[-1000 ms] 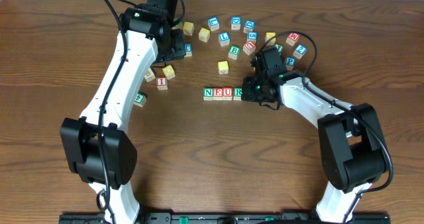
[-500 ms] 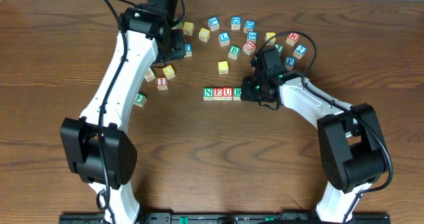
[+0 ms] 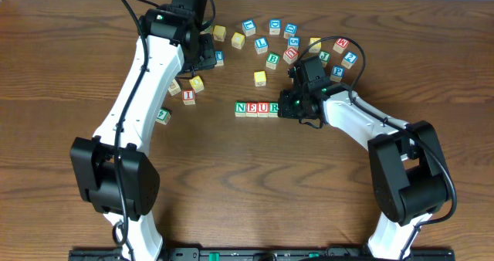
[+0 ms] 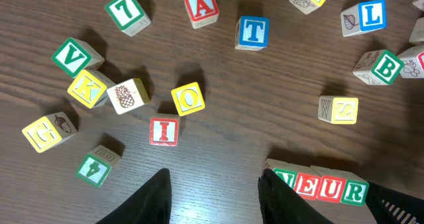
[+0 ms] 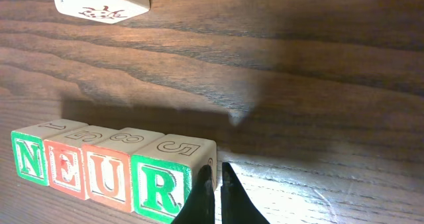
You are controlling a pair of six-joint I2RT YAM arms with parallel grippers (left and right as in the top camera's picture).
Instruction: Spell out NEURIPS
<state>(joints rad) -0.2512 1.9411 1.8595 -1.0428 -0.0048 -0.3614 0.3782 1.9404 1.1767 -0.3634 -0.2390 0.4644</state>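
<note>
Block row (image 3: 256, 107) reading NEUR on the table (image 3: 247, 184)
The right hand (image 5: 215, 177), pinched shut and empty, sits at 3 o'clock of the green R block (image 5: 162, 184). The left hand (image 4: 215, 194) hangs open, with the red I block (image 4: 163, 130) at its 11 o'clock and the yellow S block (image 4: 339, 109) at 2 o'clock.

Row nudged left
The N-E-U-R row (image 3: 257, 108) sits slightly further left than a second ago, and the right gripper (image 3: 287, 106), its tips at the R cube (image 5: 162, 181), shifts left with it
</note>
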